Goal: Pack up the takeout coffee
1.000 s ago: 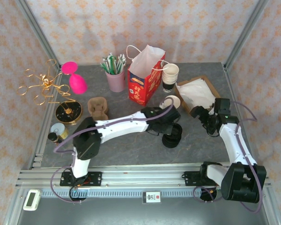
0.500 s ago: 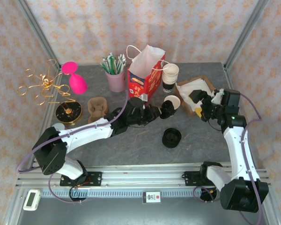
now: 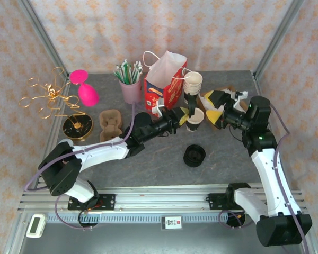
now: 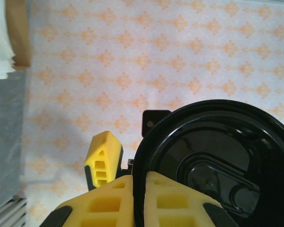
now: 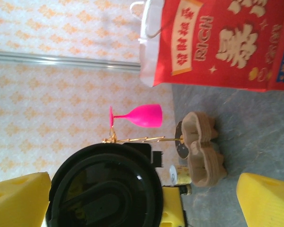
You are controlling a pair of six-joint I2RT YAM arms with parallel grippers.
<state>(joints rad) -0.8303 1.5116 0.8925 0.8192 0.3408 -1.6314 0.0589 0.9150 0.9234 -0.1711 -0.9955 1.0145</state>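
Note:
A white paper coffee cup [image 3: 195,119] with a black sleeve stands open-topped in the middle of the table. My left gripper [image 3: 184,112] hovers just left of it, shut on the rim of a black plastic lid [image 4: 217,156]. The yellow fingers [image 4: 109,203] pinch the lid's edge, and the lid is held upright. My right gripper [image 3: 211,107] is open just right of the cup, facing the lid [image 5: 104,184], with nothing between its fingers [image 5: 265,198].
A red paper bag [image 3: 164,87] and a stack of cups [image 3: 192,83] stand behind the cup. More black lids [image 3: 194,155] sit in a pile in front. A brown cup carrier [image 3: 110,120], a pink glass [image 3: 85,87], a straw holder [image 3: 130,87] and a napkin tray [image 3: 228,94] are around.
My left arm has swung from the lid pile up and back to beside the cup, carrying a lid. My right gripper has moved left toward the cup, still open.

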